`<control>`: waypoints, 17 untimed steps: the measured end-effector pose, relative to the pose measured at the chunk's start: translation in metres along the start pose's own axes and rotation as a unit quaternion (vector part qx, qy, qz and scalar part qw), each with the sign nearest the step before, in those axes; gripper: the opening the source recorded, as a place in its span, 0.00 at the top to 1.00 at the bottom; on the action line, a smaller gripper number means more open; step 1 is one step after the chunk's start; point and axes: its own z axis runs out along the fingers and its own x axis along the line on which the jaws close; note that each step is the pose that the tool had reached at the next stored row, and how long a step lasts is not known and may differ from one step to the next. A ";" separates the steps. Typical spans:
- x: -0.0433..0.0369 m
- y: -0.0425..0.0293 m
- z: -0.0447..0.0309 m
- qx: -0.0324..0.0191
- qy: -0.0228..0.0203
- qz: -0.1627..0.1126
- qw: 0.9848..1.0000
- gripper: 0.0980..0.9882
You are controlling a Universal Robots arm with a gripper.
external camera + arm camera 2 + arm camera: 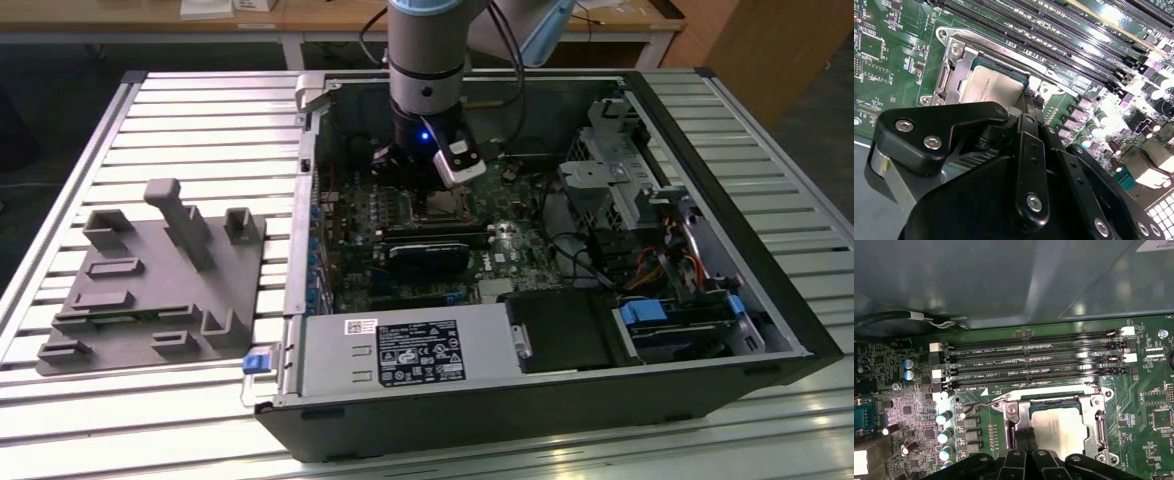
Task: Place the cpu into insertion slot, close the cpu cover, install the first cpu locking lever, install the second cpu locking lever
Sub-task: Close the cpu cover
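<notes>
Case [534, 410] on slatted table [200, 130] — cpu [1059, 432] seated (workbench [107, 15] behind).

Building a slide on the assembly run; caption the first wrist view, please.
Gripper poised at the cpu cover, the cpu showing through its window, memory slots alongside on the green motherboard.

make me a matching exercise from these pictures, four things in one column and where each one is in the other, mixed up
Things:
1. pale silvery square cpu
2. grey plastic fixture tray
3. long black memory slots
4. black gripper

Places:
A. on the slatted metal table, outside the black computer case
B. empty, in a row beside the insertion slot
C. close over the insertion slot's edge
D. lying in the insertion slot

Pairs: 1-D, 2-A, 3-B, 4-C
</notes>
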 end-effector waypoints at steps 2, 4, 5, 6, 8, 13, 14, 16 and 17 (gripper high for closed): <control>0.0000 0.0000 -0.0001 0.000 0.000 0.000 1.000 0.99; -0.0001 0.0002 -0.0008 0.000 0.000 0.000 1.000 0.99; -0.0001 0.0002 -0.0018 0.000 0.000 0.000 1.000 0.99; -0.0001 0.0001 -0.0031 0.000 0.000 0.000 1.000 0.99; -0.0001 0.0002 -0.0056 0.000 0.000 0.000 1.000 0.99; -0.0001 0.0004 -0.0099 0.000 0.000 0.000 1.000 0.99; -0.0001 0.0004 -0.0099 0.000 0.000 0.000 1.000 0.99; -0.0001 0.0003 -0.0099 0.000 0.000 0.000 1.000 0.99; -0.0003 0.0003 -0.0100 0.000 0.000 0.000 1.000 0.99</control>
